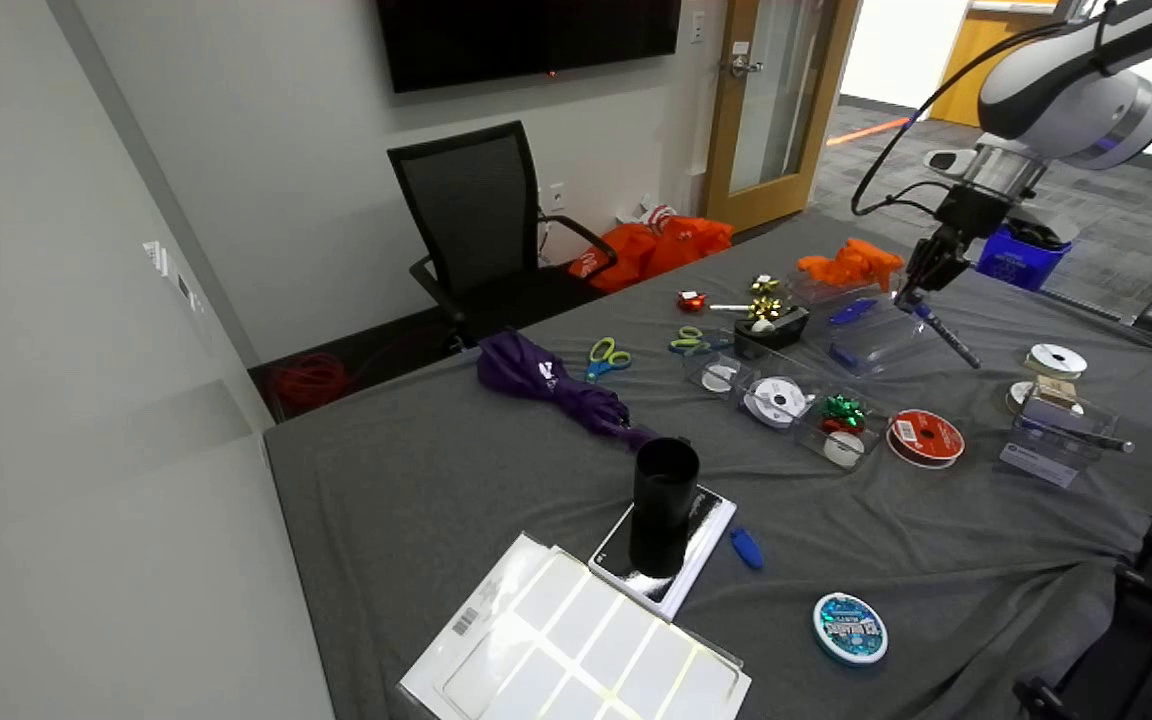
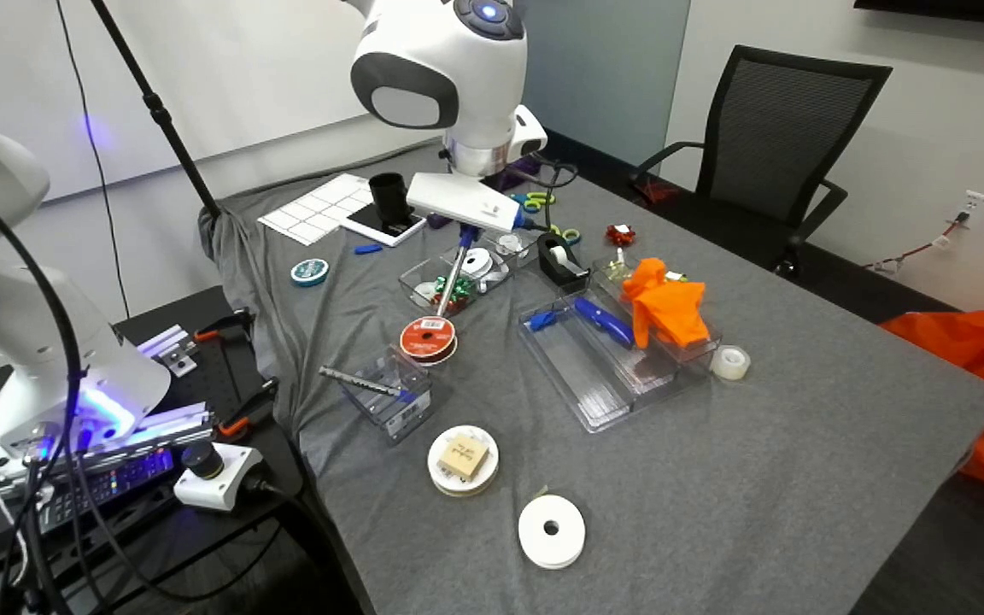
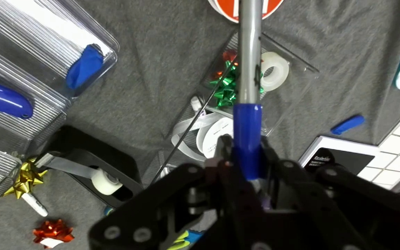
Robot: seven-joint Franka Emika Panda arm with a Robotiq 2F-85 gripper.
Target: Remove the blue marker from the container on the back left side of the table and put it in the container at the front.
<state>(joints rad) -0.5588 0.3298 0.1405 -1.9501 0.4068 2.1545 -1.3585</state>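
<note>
Wrist view: claw point(image 3: 244, 147) narrow and snug around blue marker point(image 3: 249, 83).

Arm point(image 1: 1086, 110) bent @ wrist point(image 1: 1004, 172), claw point(image 3: 245, 149) aimed dwn w/ a tilt & clamped, mid-air.

The arm point(image 2: 479, 81) is glossy white, with a dark grey band point(image 2: 415, 73) around a pale oval cap point(image 2: 407, 108). A dark, rounded button panel point(image 2: 505, 26) carries a glowing blue light point(image 2: 489, 12). Below comes a silvery metal collar point(image 2: 477, 161), then a white oblong casing point(image 2: 458, 201) with a small mark. The white base point(image 2: 120, 376) glows bluish, and a thick black cable point(image 2: 71, 346) curves down past it. The jaws are black, built of jointed links point(image 3: 144, 208) studded with round grey screw heads point(image 3: 141, 235)
</note>
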